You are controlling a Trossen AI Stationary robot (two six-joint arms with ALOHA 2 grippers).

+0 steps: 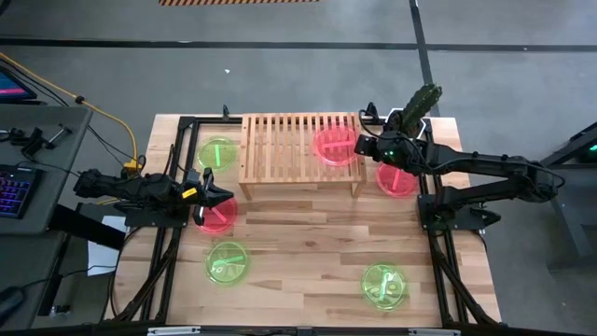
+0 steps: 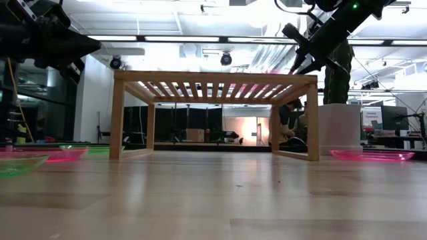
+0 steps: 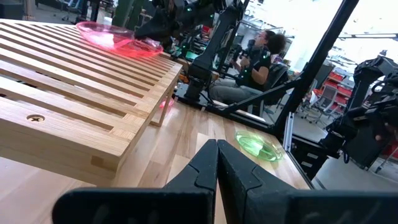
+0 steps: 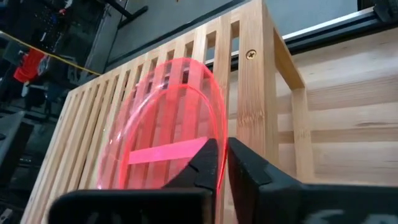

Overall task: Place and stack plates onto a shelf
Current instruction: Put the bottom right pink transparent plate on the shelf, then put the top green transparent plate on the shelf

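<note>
One pink plate [image 1: 334, 145] is lying on the shelf [image 1: 280, 149] near its right end, its rim pinched in the right gripper [image 1: 359, 147]; left gripper [image 1: 213, 195] is hovering, fingers together, beside another pink plate [image 1: 216, 216] on the tabletop [image 1: 308, 252].

1. We see a robotics lab or workshop: a plank counter [image 1: 308, 252] framed by black rails
2. We note a lit keyboard [image 1: 13, 191], yellow cable [image 1: 103, 117], ceiling strip lights [image 2: 200, 39] and a seated person [image 3: 258, 59]
</note>
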